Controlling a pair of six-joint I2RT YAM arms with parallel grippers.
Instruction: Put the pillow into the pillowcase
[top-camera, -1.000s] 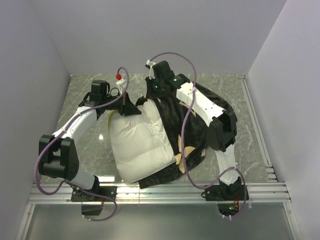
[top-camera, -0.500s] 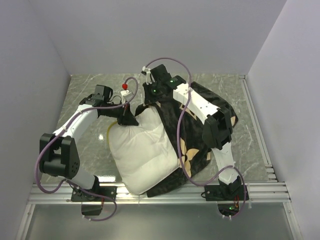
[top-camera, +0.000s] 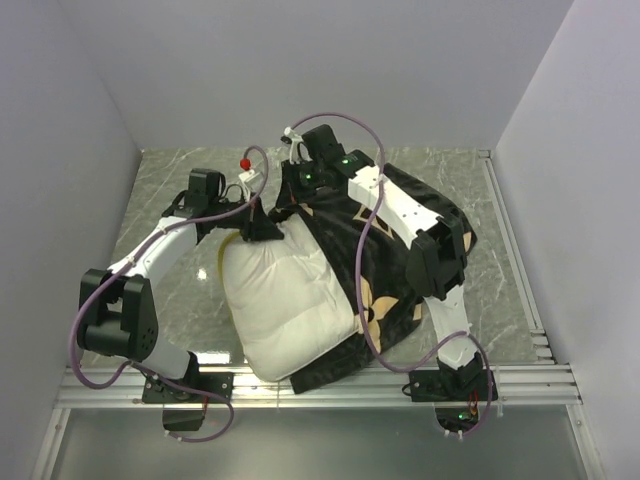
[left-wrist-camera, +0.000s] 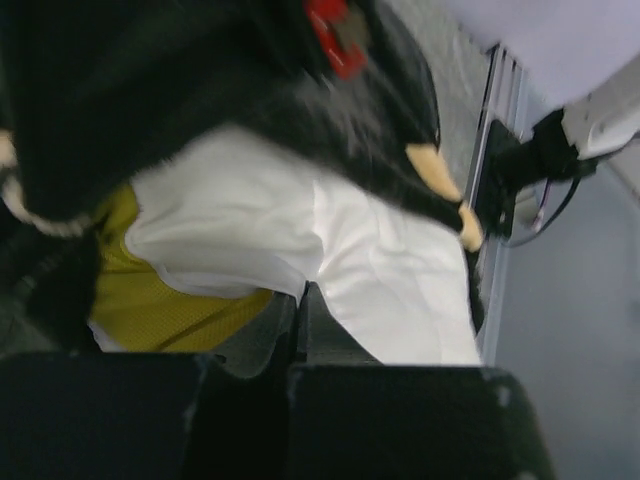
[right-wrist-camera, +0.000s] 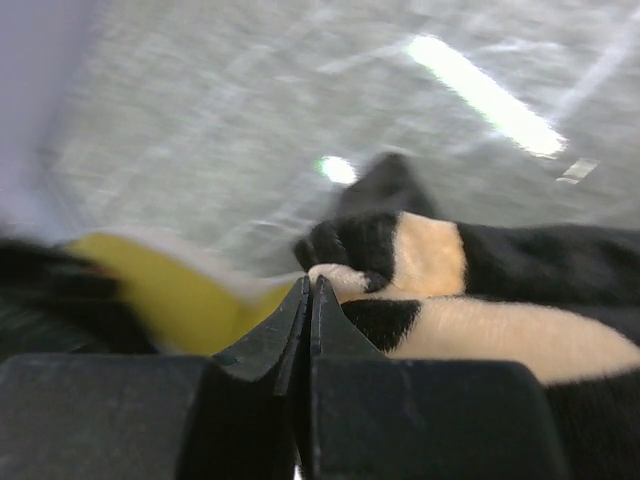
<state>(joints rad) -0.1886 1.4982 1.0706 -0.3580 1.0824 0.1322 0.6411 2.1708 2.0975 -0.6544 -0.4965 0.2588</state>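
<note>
Roughly halfway: the mid-table pillow (top-camera: 285, 305) has its 3 o'clock side in the pillowcase (top-camera: 390, 265), its 9 o'clock half bare. Left gripper (top-camera: 265, 228) and right gripper (top-camera: 292, 203) are pinched shut at its 12 o'clock edge.

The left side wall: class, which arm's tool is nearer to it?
Left. The left tool is at the pillow's far-left corner, closer to the left wall. The right tool sits further right, at the pillowcase's far edge.
</note>
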